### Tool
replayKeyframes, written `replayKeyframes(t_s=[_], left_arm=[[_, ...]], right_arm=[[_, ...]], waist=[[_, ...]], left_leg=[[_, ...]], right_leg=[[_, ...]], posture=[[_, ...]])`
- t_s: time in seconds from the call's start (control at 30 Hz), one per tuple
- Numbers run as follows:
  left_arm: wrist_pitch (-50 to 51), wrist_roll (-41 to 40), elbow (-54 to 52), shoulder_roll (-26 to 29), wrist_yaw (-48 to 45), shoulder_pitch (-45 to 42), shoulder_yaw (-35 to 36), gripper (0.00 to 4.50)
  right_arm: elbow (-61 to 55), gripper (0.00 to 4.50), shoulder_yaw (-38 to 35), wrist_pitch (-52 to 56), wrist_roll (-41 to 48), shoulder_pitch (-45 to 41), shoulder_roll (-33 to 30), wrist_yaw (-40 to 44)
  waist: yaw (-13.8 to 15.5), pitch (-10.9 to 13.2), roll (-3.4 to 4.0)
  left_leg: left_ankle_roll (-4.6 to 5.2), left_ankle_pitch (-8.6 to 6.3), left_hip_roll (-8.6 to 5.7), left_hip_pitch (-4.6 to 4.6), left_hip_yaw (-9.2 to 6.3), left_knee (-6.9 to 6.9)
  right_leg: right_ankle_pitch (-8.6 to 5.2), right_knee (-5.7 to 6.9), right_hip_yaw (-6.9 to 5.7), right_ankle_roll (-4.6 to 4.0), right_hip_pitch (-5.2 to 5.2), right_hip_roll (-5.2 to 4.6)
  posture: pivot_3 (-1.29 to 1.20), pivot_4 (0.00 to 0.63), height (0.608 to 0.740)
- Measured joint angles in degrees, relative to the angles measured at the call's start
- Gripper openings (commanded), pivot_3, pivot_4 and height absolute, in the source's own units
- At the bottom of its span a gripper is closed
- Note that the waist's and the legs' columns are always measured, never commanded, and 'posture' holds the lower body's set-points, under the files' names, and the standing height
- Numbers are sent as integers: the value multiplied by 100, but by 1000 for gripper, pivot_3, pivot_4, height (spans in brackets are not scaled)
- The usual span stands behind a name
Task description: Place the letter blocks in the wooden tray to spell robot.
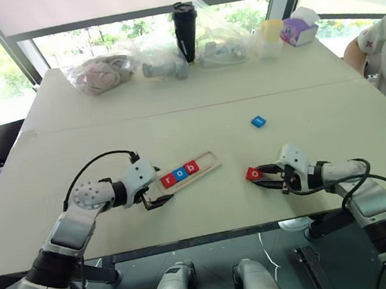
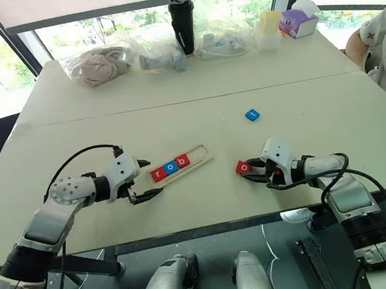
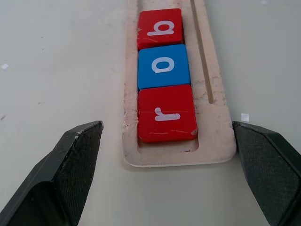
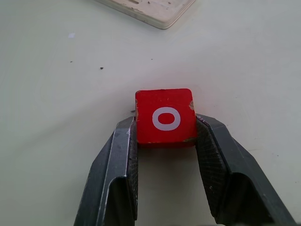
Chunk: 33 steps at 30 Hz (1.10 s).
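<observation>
The wooden tray (image 1: pixel 209 165) lies slantwise at the table's middle and holds a red r block (image 3: pixel 167 113), a blue o block (image 3: pixel 163 66) and a red b block (image 3: pixel 160 28); its right third is bare. My left gripper (image 1: pixel 159 201) stands open at the tray's left end, one finger on either side of it. To the right of the tray, my right gripper (image 1: pixel 265 178) is shut on a red o block (image 4: pixel 164 116) resting on the table. A blue block (image 1: pixel 258 121) lies alone farther back.
Along the table's far edge stand plastic bags (image 1: pixel 101 72), a black tumbler (image 1: pixel 185 28), a clear container (image 1: pixel 270 36) and a tissue box (image 1: pixel 300 28). A person's sleeve (image 1: pixel 384 46) shows at the right edge. The table's front edge (image 1: pixel 211 239) runs just below both grippers.
</observation>
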Motion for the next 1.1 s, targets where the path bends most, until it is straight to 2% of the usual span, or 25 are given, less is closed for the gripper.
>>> replayKeyframes(t_s=[0.3, 0.4, 0.5, 0.63, 0.77, 0.9, 1.1], left_arm=[[-299, 249, 295, 69, 204, -163, -1, 4500], [-338, 246, 396, 163, 191, -201, 42, 4500], [-386, 219, 532, 381, 117, -249, 178, 4500], [48, -264, 509, 925, -459, -40, 711, 4500], [865, -1150, -361, 1357, -1137, 306, 1211, 4500], [1507, -1702, -1041, 1488, -1213, 487, 1612, 4500], [2194, -2335, -1707, 1462, -933, 508, 2069, 4500]], right_arm=[[-683, 1143, 1, 424, 224, -29, -138, 211], [-801, 1143, 31, 706, 365, -386, -143, 327], [-689, 1143, 267, 1066, 341, -1194, -128, 397], [221, 1143, 741, 1004, -38, -2304, 312, 396], [1207, 1143, 1546, 750, -655, -3082, 838, 520], [2132, 1143, 1839, 330, -990, -3417, 1395, 417], [2637, 1143, 1902, -34, -1151, -3531, 1528, 656]], waist=[[-32, -1, 2], [-54, -1, 2], [-80, -1, 2], [-95, 1, 0], [-37, 1, 0], [-20, 2, 0], [-51, 2, -1]], left_leg=[[0, 0, 1, 10, 0, -8], [0, 0, 5, 13, 2, -9], [0, 0, 10, 13, 6, -17], [-2, -1, 12, -9, 12, -27], [-3, -1, 7, -87, 15, -16], [-2, -1, -2, -85, 15, -14], [-4, 1, -1, -74, 15, -9]], right_leg=[[0, 0, 1, 0, 2, 0], [0, 0, 0, 0, 0, 0], [0, 1, -3, -1, -8, 0], [1, -1, -5, -3, -37, 0], [7, 4, -7, -4, -122, -4], [17, 4, -9, -4, -114, -7], [28, 12, -9, 12, -103, 5]], posture=[[0, 150, 740], [0, 150, 740], [0, 150, 740], [0, 150, 740], [0, 150, 740], [0, 150, 740], [0, 150, 740]])
